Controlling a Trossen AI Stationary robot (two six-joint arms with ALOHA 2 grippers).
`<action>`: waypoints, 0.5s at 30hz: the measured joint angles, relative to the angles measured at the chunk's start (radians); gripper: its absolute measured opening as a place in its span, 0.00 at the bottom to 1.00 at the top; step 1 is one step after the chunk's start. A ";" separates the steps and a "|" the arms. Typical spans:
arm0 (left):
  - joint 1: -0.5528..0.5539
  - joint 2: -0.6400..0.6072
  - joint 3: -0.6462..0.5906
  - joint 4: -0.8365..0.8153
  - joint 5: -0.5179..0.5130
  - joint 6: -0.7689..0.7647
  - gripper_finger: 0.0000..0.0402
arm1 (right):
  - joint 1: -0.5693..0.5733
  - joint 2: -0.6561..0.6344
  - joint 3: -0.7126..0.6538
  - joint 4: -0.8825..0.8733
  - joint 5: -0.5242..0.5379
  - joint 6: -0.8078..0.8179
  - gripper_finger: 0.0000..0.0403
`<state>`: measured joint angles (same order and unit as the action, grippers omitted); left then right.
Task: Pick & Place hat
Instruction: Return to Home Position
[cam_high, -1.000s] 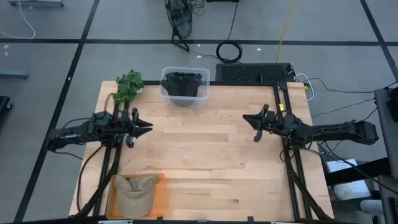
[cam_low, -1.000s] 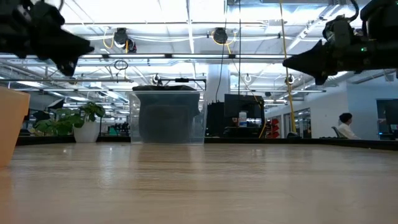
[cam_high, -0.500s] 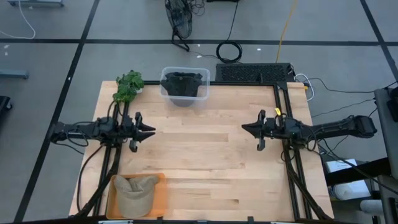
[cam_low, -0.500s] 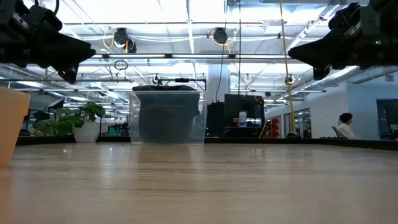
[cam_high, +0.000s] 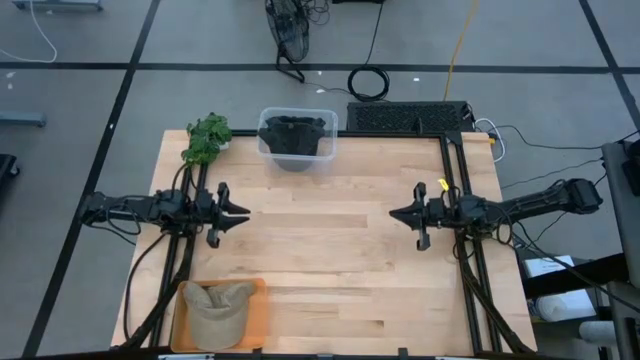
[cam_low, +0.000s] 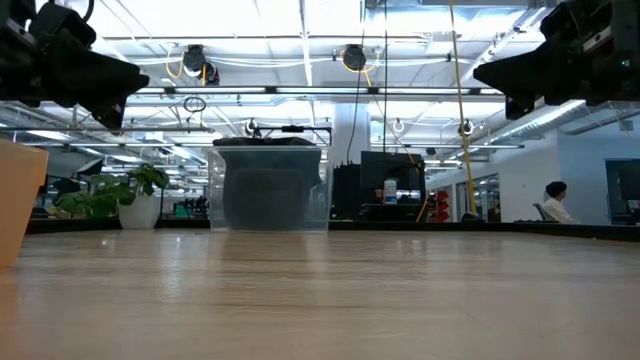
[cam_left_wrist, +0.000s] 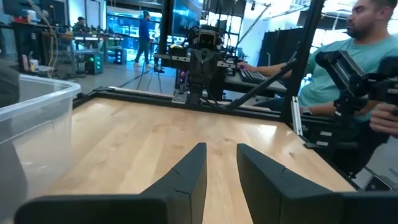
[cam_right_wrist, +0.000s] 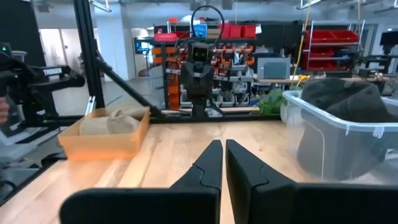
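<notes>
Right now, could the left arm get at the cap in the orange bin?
Probably yes. The cap lies in the open-topped bin on the left arm's own side; the left tool hovers empty nearby, and nothing covers the bin.

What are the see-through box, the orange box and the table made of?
See-through box: probably clear glossy plastic; the dark cap shows through its walls. Orange box: matte, maybe plastic or cardboard, hard to tell. Table: pale wood, smooth finish, with plank seams and grain showing.
</notes>
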<state>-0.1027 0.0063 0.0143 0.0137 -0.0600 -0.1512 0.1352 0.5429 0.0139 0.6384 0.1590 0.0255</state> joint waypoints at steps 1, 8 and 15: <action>0.000 0.000 0.000 -0.001 0.005 0.008 0.24 | 0.000 -0.004 0.000 0.000 0.000 -0.004 0.00; 0.000 0.000 0.000 -0.001 0.003 0.069 0.24 | 0.000 -0.015 0.000 -0.068 0.003 0.012 0.00; 0.003 0.000 -0.001 -0.001 -0.002 0.136 0.24 | 0.000 -0.016 0.000 -0.141 0.004 0.046 0.00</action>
<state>-0.0994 0.0063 0.0135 0.0124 -0.0620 -0.0154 0.1349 0.5273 0.0139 0.4978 0.1635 0.0712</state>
